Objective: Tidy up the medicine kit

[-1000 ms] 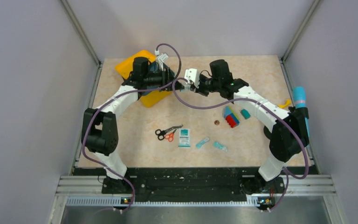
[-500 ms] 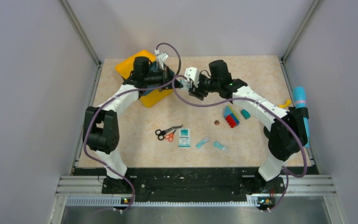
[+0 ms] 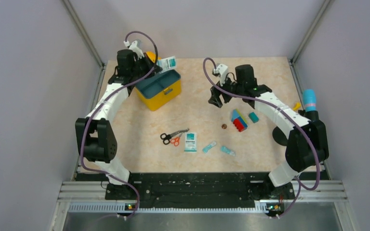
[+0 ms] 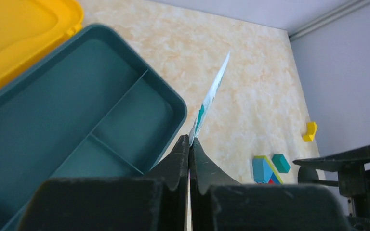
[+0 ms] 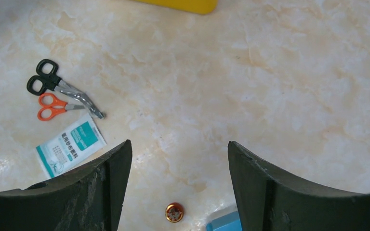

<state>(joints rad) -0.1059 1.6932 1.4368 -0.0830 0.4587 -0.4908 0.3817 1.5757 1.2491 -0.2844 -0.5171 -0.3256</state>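
Both arms pull apart from mid-table: left gripper [image 4: 189, 144], clamped tight on a white-and-teal sachet [image 4: 212, 98], hovers by the medicine kit [image 3: 164, 94]; right gripper [image 5: 176, 149] hangs open, empty

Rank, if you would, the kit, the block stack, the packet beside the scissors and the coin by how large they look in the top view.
1. kit, clearly largest
2. block stack and packet: they look too alike in size to rank
3. coin, smallest
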